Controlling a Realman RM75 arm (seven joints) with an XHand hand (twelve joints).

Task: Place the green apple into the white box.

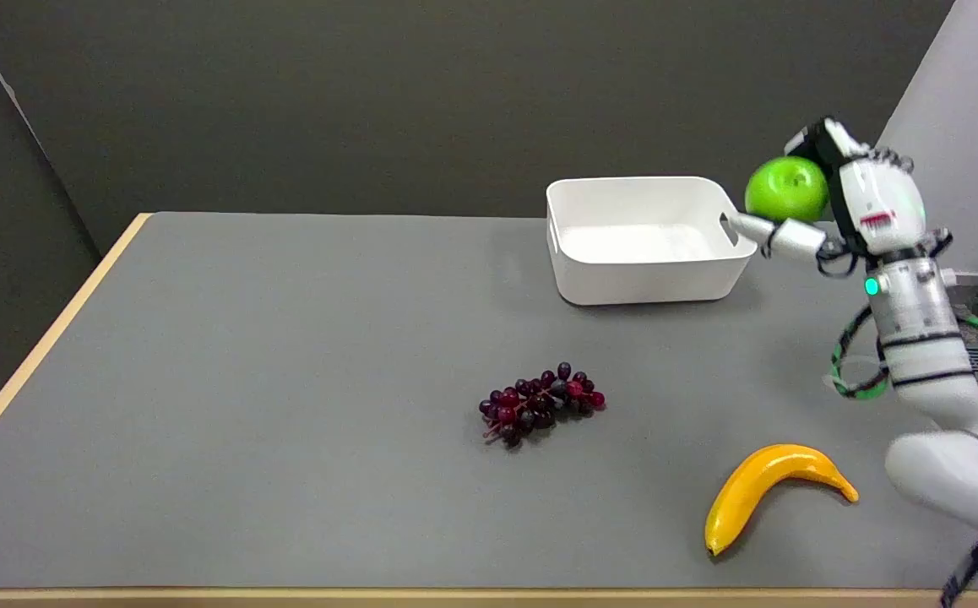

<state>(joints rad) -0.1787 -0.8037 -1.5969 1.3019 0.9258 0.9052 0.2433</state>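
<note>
My right hand holds the green apple in the air, just to the right of the white box and above its right rim. Fingers wrap over the apple's top and under its bottom; one white finger points left toward the box's right handle slot. The box stands at the table's far right and looks to have nothing inside. The arm rises from the lower right corner.
A bunch of dark red grapes lies mid-table in front of the box. A yellow banana lies near the front right. The grey table has a wooden edge along the left and front.
</note>
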